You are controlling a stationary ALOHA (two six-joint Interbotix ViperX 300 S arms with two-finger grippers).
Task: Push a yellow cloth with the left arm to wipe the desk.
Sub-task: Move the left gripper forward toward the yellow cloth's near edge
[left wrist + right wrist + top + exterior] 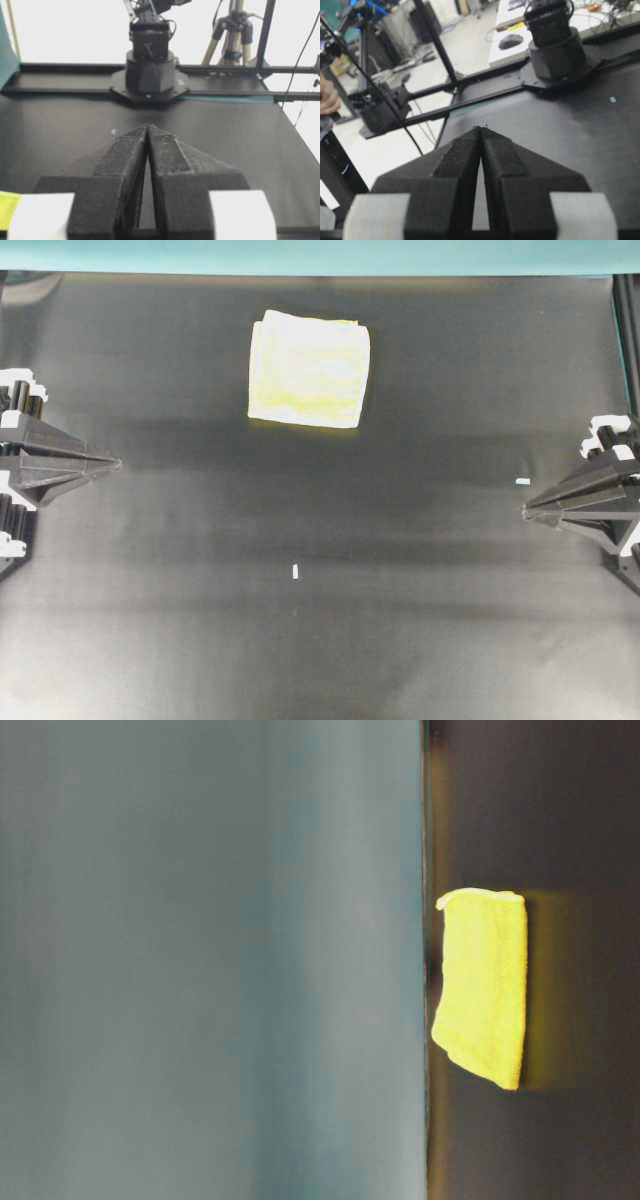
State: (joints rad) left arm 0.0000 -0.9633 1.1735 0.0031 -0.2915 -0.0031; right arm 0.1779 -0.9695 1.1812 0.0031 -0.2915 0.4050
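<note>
Yellow cloth lying flat on the desk, close to the teal far edge, a little left of the middle of that edge; folded into a rough square, nothing on or against it

Looks soft, light and limp, so likely to bunch or roll over itself if shoved from one edge only; no need to pinch it, better to press down on its top face near the middle, or set closed fingertips against the near fold, and slide

Left gripper parked at the left edge, jaws together on nothing, well apart from the cloth

Right gripper parked at the right edge, jaws likewise together and empty

Small white tape marks on the desk nearer the front edge

No containers in view

Wipe judged not yet begun
</note>
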